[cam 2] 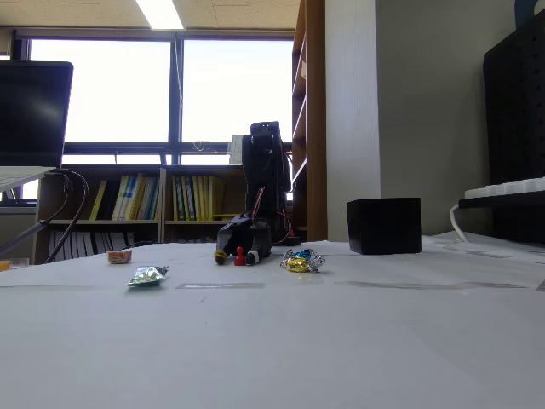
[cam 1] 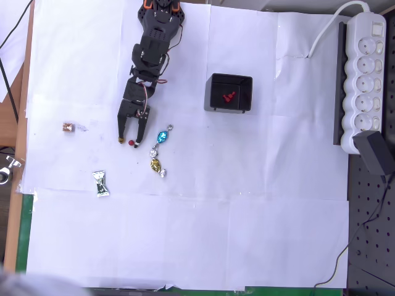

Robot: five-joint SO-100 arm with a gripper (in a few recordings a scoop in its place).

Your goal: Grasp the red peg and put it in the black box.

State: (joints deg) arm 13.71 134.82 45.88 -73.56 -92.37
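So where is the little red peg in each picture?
Overhead view: the red peg is a dot on the white paper between the gripper fingertips, left of the blue sweet.
Fixed view: the peg stands at the foot of the arm, left of the sweets.
Shared landmark: the black box.

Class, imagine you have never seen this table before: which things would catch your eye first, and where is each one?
The black arm reaches down the white paper, its gripper open around the tiny red peg. Just right of it in the overhead view lie the blue sweet and gold sweet. Farther right stands the black box, with something red already inside.
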